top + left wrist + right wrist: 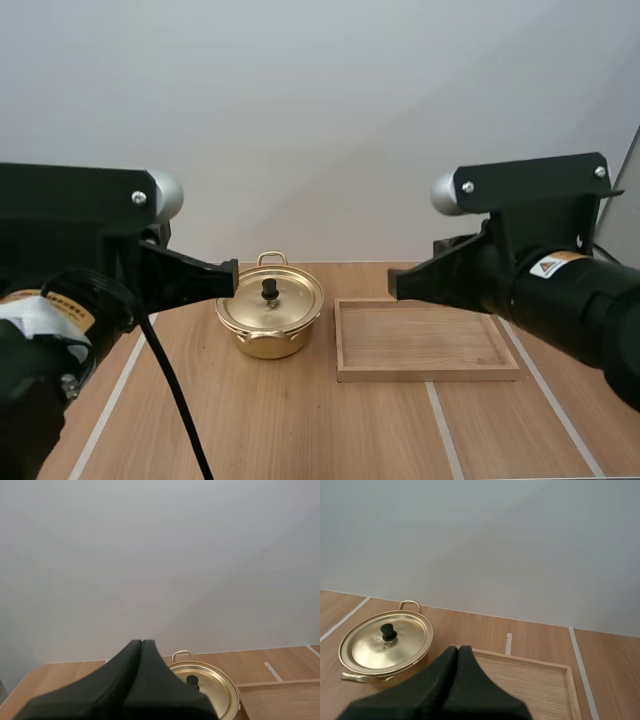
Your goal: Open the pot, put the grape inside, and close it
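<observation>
A shiny gold pot [268,335] sits on the wooden counter [300,430]. Its lid [285,305] is on and lies flat. A small black knob [269,289] stands up in the middle of the lid. A little loop handle [271,258] sticks out of the pot on its far side, toward the wall.

Just to the right of the pot lies a wooden tray [425,372]. The two are close, but they do not touch. Thin white lines [120,390] run along the counter to the left and to the right of the pot.

The left fingers [232,275] hang in the air to the left of the pot, up above the counter. Their tip points toward the pot's left edge. They are pressed together into one dark wedge and hold nothing. In the left wrist view, the left fingers [141,643] are tight together, and the pot [212,692] shows just past them with its lid on.

The right fingers [393,284] hang in the air to the right of the pot, up over the tray's corner that is nearest the pot. They are pressed together too, and nothing is between them. In the right wrist view, the right fingers [458,649] make one dark wedge. The pot [385,647] sits beside them, and the tray [535,680] lies on the side away from the pot.
</observation>
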Motion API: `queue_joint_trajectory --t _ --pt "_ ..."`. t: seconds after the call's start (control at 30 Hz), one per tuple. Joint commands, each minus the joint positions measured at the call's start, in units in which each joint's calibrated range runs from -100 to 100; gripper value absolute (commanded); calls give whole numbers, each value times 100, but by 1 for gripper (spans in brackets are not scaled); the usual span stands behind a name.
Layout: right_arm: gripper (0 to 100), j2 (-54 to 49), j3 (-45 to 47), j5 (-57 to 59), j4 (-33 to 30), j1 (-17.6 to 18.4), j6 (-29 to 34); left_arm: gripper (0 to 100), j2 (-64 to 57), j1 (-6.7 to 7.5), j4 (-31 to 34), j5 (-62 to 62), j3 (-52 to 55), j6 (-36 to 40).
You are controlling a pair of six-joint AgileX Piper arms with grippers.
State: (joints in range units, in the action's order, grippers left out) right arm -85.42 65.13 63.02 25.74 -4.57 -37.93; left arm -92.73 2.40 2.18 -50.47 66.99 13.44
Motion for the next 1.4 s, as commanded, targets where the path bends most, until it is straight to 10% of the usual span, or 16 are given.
queue_joint_trajectory --t 0.0,0.53,1.37 --pt "0 -143 305 -411 8 -16 -286 0 -83 -18 72 590 496 -141" --pt "0 -143 2049 -2128 8 -16 -298 0 -83 -18 276 2290 2667 -235" --pt "0 -143 3061 -3380 -254 -16 -432 0 -596 -25 276 2299 3034 -235"
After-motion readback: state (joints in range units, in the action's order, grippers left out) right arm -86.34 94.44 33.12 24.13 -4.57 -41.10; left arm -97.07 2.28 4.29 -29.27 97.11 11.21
